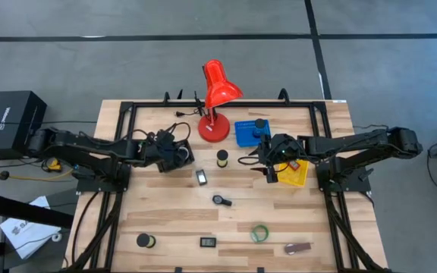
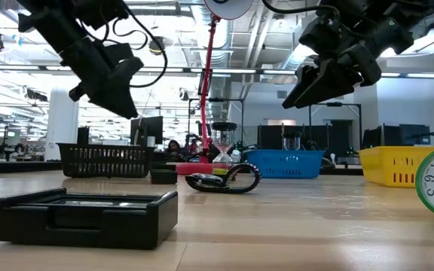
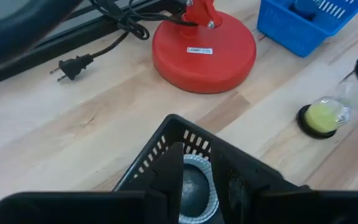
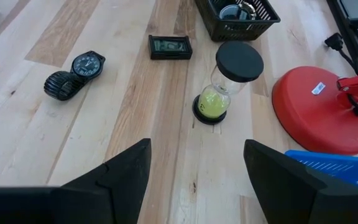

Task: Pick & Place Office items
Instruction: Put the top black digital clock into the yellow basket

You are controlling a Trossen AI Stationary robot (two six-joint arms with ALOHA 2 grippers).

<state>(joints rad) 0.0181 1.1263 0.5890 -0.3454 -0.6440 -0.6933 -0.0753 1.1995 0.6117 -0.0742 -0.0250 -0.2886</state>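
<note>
My left gripper (image 1: 179, 154) hangs over the black mesh basket (image 1: 182, 161) at the table's left middle, fingers nearly closed. A grey round piece with a silvery rim (image 3: 196, 186) lies in the basket below them. My right gripper (image 1: 262, 158) is partly open and empty (image 4: 194, 162), raised above the table beside the yellow tray (image 1: 294, 176). An hourglass with yellow-green sand (image 1: 222, 158) stands between the arms. A small black clock (image 1: 201, 177), a black wristwatch (image 1: 221, 200), a green ring (image 1: 259, 233), a maroon oblong (image 1: 298, 248), a black oblong (image 1: 208, 243) and a black roll (image 1: 144, 240) lie nearer the front.
The red desk lamp (image 1: 215, 106) stands at the far middle, its round base (image 3: 204, 50) close to the basket. The blue tray (image 1: 249, 135) sits beside it, with a dark piece in it. The lamp's plug and cord (image 3: 73, 63) lie on the wood near the far edge.
</note>
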